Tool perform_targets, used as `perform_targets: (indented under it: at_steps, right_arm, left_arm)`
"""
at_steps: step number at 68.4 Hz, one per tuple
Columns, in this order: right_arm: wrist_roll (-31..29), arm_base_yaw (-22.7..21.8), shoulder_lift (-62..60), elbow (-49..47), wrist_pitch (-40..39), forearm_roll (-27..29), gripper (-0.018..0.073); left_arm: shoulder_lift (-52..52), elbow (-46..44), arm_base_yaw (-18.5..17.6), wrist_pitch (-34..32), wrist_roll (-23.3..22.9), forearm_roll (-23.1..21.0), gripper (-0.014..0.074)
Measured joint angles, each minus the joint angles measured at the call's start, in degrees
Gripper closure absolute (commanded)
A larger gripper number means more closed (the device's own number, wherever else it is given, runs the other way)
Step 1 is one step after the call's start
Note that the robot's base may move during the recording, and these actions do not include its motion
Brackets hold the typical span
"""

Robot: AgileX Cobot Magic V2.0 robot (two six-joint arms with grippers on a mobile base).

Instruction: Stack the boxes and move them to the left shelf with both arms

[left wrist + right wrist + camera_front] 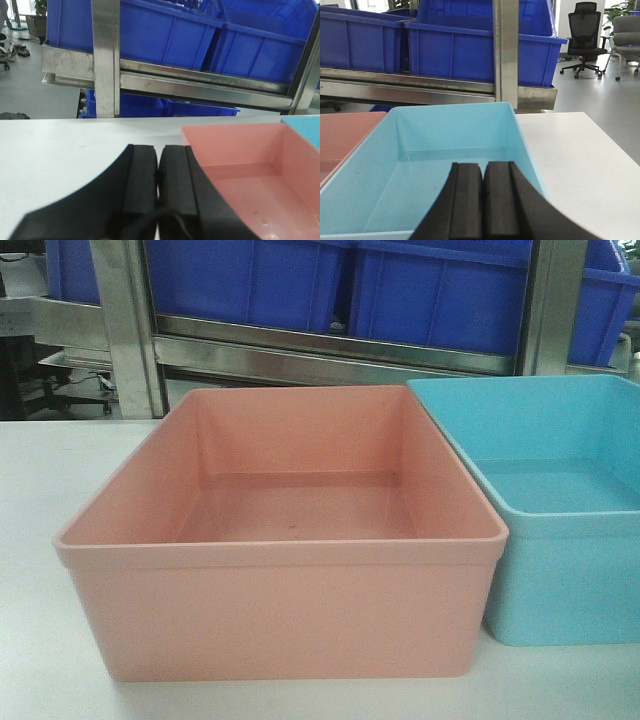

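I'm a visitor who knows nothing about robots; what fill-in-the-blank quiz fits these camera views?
The salmon pink plastic tub and the light blue plastic tub are ___ inside.
Seen from the front, the pink tub stands to the ___ of the blue one.
The shut right gripper hovers over the blue tub; the shut left gripper is beside the ___ tub.
Missing words: empty; left; pink.

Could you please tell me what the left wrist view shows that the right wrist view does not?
Only the left wrist view shows the left end effector, shut, over the white table left of the pink box. Only the right wrist view shows the right end effector, shut, over the light blue box, and an office chair. Both show the two boxes, the dark blue bins and the steel rack.
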Motion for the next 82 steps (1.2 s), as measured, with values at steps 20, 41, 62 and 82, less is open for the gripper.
perform_targets:
  at_steps: [20, 41, 62, 82]
  right_arm:
    - [-0.47, 0.00, 3.14, -3.87, 8.28, 0.00, 0.0503]
    - [-8.36, 0.00, 22.76, -18.92, 18.54, 0.00, 0.0503]
    - [-8.77, 0.00, 39.08, -29.93, 29.66, 0.91, 0.0500]
    - [-3.98, 0.00, 59.70, -42.14, 35.07, 1.54, 0.0267]
  left_arm:
    - [-0.22, 0.00, 0.00, -0.82, 0.00, 0.09, 0.0608]
    - [-0.22, 0.00, 0.00, -0.94, 0.00, 0.09, 0.0608]
    - [-0.22, 0.00, 0.00, -0.94, 0.00, 0.09, 0.0608]
    - [-0.22, 0.02, 0.00, -0.94, 0.00, 0.09, 0.0608]
